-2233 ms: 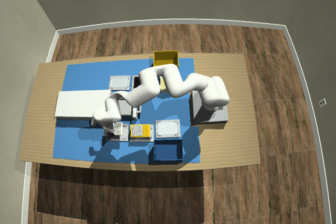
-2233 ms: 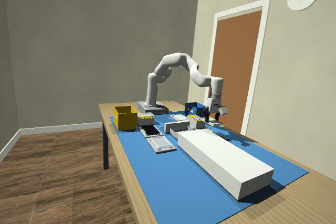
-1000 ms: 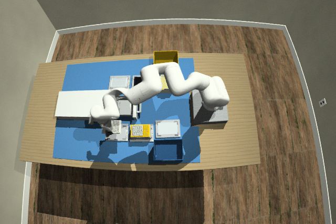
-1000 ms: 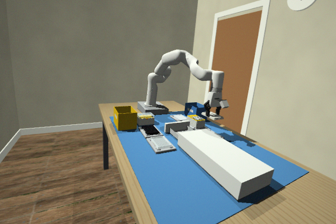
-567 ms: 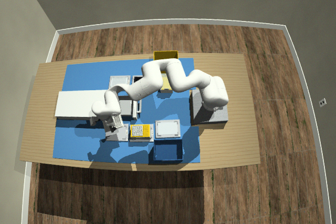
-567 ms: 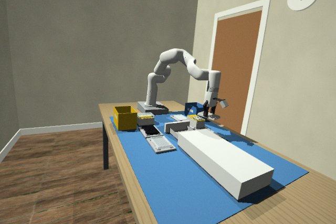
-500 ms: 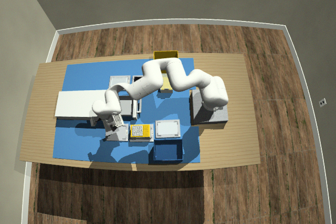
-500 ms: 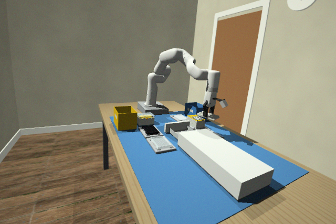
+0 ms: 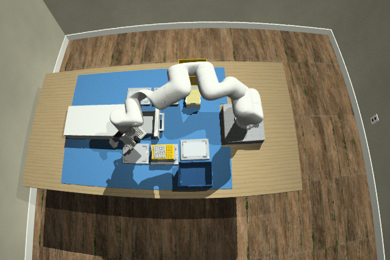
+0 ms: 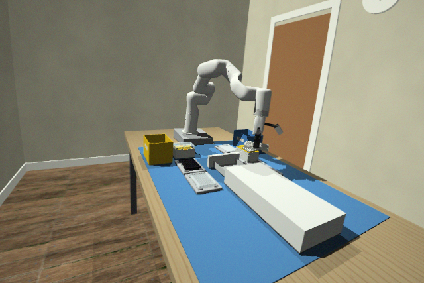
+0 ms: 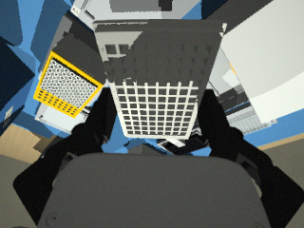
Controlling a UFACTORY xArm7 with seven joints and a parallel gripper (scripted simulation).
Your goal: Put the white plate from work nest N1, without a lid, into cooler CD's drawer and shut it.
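My gripper (image 9: 130,137) is shut on the white plate (image 9: 138,131), a gridded well plate with no lid. In the wrist view the plate (image 11: 159,81) sits between the two dark fingers of the gripper (image 11: 157,119). I hold it in the air, tilted, over the near edge of the open drawer (image 9: 150,122) and beside the empty grey nest N1 (image 9: 136,153). The cooler CD (image 9: 91,122) is a long white box, and its drawer stands pulled out toward the arm's base with the bar handle (image 9: 161,121) at its front. In the side view the gripper (image 10: 256,142) hangs beyond the drawer (image 10: 224,160).
A yellow tip box (image 9: 163,151) and a nest with a lidded plate (image 9: 194,149) stand beside N1. A blue bin (image 9: 195,173) is near the front edge, a yellow bin (image 9: 192,60) at the back. A second tip box (image 9: 192,96) and two plate nests (image 9: 138,95) lie behind the drawer.
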